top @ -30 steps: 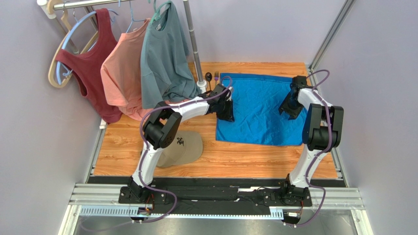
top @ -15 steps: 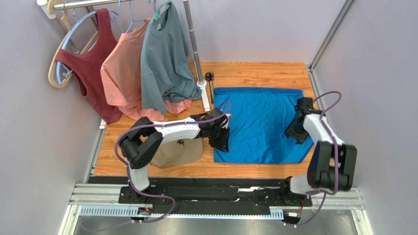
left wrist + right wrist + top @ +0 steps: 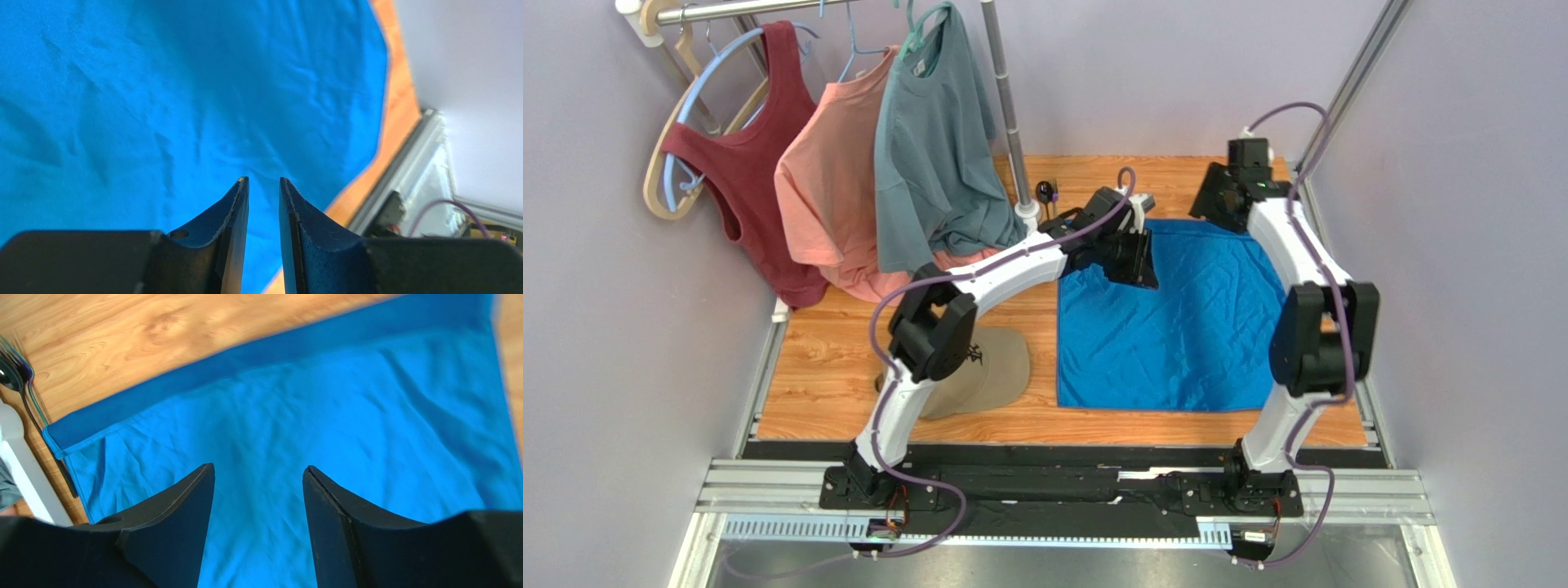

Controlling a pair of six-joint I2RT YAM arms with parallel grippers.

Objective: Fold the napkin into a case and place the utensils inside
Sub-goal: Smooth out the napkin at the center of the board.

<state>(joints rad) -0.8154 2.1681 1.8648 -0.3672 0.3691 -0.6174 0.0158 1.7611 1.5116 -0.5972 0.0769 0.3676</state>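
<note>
Left gripper (image 3: 263,184): its two dark fingers (image 3: 236,202) stand a narrow slit apart with nothing between them, and wrinkled cloth shows through the gap. They hover above the bright royal-blue, slightly shiny napkin (image 3: 153,92), which fills most of the left wrist view.

Right gripper (image 3: 258,468): its dark fingers (image 3: 184,502) are spread wide and hold nothing. They hang over the same napkin (image 3: 319,416). A darker blue band runs along the cloth's edge at 12 o'clock in that view.

At 9 o'clock in the right wrist view, the utensils (image 3: 18,361), a purplish fork and a dark spoon, lie side by side on the wood. They are just off the napkin's corner and beside a white rack foot (image 3: 27,478).

In the overhead view, taking 12 o'clock as the far wall, the napkin (image 3: 1173,325) lies open and flat on the right half of the orange-brown wooden table (image 3: 830,380). It is not folded into a case.

- The left gripper (image 3: 1140,263) is over the napkin's 11 o'clock corner.
- The right gripper (image 3: 1212,199) is at its 12 o'clock edge.
- The utensils (image 3: 1048,196) sit at 10 o'clock from the napkin, outside it.
- A tan cap (image 3: 995,368) rests at 8 o'clock from the napkin, partly under the left arm.
- At 10 o'clock on the scene, a rail carries a grey-teal T-shirt (image 3: 934,147), a salmon top (image 3: 830,184) and a maroon tank top (image 3: 750,159).
</note>
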